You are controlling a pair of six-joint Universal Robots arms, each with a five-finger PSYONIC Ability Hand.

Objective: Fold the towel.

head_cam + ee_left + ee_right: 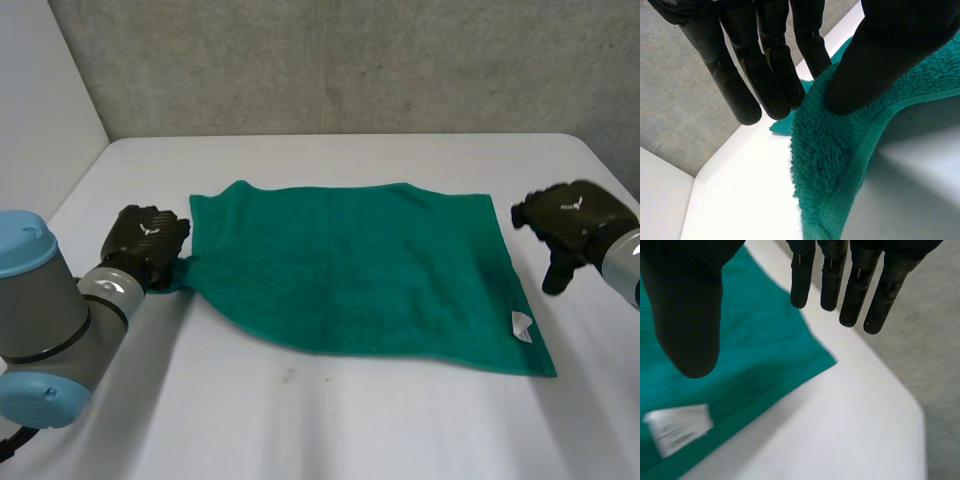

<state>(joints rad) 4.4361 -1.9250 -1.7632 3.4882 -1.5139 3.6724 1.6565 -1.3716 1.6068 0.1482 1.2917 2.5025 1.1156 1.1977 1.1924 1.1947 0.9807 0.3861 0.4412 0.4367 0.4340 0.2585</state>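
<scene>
Grey concrete wall (350, 60) at back, white panel (40, 80) L side, white table (330, 430)

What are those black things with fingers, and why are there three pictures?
They are a robot's two hands. One picture comes from a camera behind and between them, looking down at the table. The other two come from a camera on each wrist, looking along that hand's palm. On the white table lies a green towel with a small white label near one corner. The left hand pinches a corner of the towel between its thumb and fingers. The right hand is open by the towel's opposite edge and holds nothing.
</scene>
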